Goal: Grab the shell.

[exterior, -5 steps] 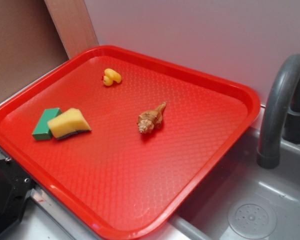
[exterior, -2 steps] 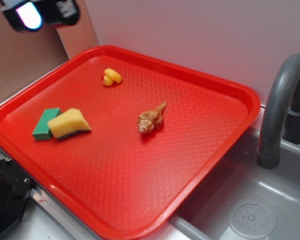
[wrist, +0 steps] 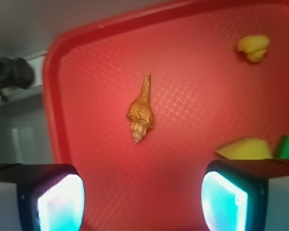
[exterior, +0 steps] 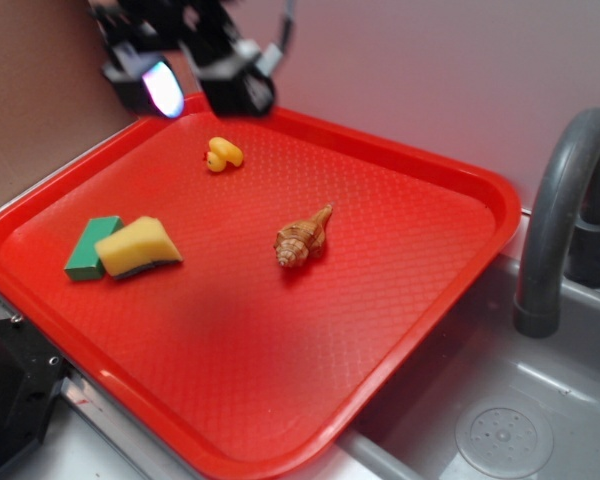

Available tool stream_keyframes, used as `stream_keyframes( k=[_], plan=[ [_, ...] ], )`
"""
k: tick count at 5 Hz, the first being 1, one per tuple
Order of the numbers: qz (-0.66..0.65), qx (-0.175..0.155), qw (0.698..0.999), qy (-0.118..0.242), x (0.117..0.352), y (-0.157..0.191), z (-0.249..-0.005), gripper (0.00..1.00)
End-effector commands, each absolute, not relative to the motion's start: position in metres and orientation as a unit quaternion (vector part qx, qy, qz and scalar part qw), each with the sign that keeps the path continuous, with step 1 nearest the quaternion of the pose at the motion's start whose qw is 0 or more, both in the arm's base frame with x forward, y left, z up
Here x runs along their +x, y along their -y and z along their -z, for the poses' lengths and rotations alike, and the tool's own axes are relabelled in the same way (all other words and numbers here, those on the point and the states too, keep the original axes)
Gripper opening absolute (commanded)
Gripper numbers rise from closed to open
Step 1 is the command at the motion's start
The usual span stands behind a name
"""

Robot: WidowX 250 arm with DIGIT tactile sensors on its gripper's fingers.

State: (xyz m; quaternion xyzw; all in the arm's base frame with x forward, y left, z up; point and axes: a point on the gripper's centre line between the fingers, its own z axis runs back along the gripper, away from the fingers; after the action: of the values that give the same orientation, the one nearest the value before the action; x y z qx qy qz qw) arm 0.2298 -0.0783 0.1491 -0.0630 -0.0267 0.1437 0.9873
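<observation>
The shell [exterior: 302, 237] is a small tan-brown spiral with a pointed tip, lying on its side near the middle of the red tray [exterior: 410, 165]. In the wrist view the shell [wrist: 140, 109] lies ahead of the fingers, well apart from them. My gripper [exterior: 192, 83] hovers high over the tray's far left corner, blurred, above the yellow duck. It is open, with its two glowing pads [wrist: 62, 204] wide apart and only bare tray between them.
A small yellow rubber duck [exterior: 223, 153] sits at the tray's far left. A yellow-green sponge [exterior: 123, 249] lies at the left. To the right are a grey sink [exterior: 500, 420] and a grey faucet [exterior: 560, 210]. A black block [exterior: 10, 395] is at the bottom left.
The gripper has come in from the top left corner, moving right and down over the tray's far left edge. The shell, duck and sponge have not moved.
</observation>
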Motion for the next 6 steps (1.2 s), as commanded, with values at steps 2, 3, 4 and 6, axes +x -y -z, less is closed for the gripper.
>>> stream_keyframes(
  k=[2, 3, 4, 6],
  plan=[
    [-0.155, -0.03, 0.987, 0.023, 0.265, 0.079, -0.069, 1.0],
    [-0.151, -0.027, 0.988, 0.012, 0.266, 0.076, -0.048, 1.0],
    [-0.13, -0.004, 0.991, 0.016, 0.264, 0.084, -0.036, 0.25],
    [-0.13, 0.008, 0.991, 0.019, 0.256, 0.088, -0.036, 0.0]
  ],
)
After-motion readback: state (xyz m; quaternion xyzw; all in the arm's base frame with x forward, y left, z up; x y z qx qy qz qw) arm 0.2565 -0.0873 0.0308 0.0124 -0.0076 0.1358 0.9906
